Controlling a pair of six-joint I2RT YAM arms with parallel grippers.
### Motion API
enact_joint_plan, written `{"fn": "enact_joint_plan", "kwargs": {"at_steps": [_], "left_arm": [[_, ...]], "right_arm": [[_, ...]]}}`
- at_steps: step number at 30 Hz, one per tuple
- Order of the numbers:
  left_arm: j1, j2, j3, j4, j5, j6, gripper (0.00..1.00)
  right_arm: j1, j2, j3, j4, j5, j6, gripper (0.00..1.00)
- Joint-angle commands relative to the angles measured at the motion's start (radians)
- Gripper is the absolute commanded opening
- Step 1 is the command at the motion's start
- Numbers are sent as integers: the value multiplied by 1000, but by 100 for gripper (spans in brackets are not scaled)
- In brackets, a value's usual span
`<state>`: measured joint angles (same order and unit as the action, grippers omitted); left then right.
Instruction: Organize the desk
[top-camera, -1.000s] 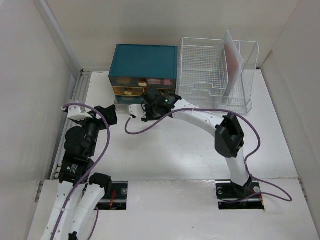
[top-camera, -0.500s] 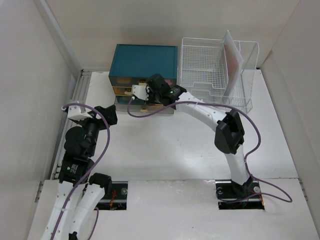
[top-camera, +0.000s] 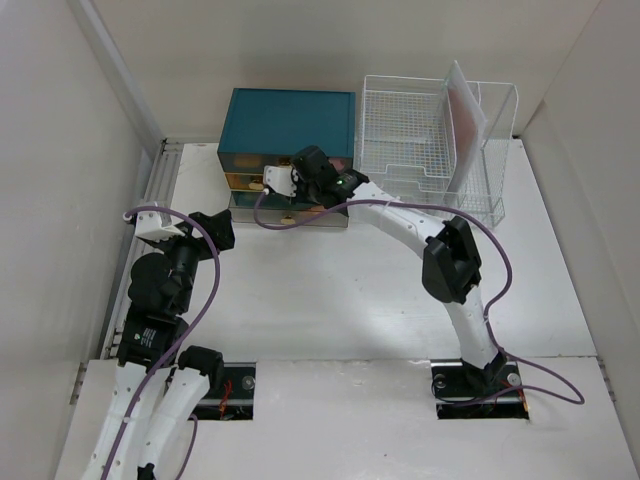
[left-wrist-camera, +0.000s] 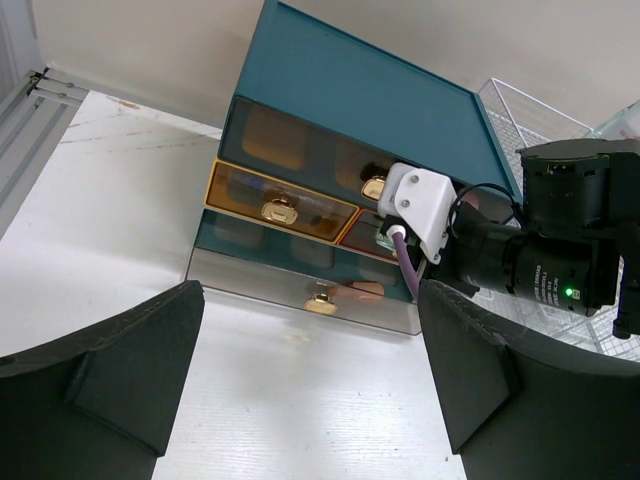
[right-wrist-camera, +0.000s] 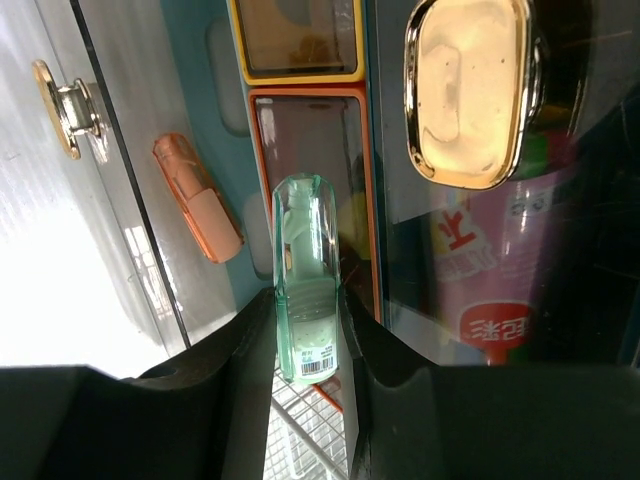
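The white desk carries a teal drawer box at the back. My right gripper is shut on a pale green translucent tube with a barcode label. It holds the tube against the box's front, at the small orange-framed drawer. In the top view the right gripper sits at the box's middle drawers. My left gripper is open and empty above the desk, in front of the box. In the top view it is to the box's left front.
The bottom clear drawer sticks out slightly, with an orange item inside. A yellow-framed drawer and a gold knob lie beside the tube. A white wire rack holding a translucent board stands right of the box. A ribbed rail runs along the left edge.
My right gripper has moved back from the desk in front of the box up to the drawer fronts, carrying the green tube. The left arm has not moved.
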<state>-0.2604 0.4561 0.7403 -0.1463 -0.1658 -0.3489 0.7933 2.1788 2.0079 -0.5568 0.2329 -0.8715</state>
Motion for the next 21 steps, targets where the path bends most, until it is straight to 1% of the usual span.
{"fn": "enact_joint_plan", "kwargs": {"at_steps": [1,8,12,21], "left_arm": [[3,0,-5,51,3,14,86],[3,0,-5,51,3,14,86],[3,0,-5,51,3,14,86],[3,0,-5,51,3,14,86]], "right_arm": [[-3,26,23,43,-17,16,29],[-3,26,23,43,-58,16,29],[20,26,32,52,-58,16,29],[29,73,52,52,-67,16,29]]}}
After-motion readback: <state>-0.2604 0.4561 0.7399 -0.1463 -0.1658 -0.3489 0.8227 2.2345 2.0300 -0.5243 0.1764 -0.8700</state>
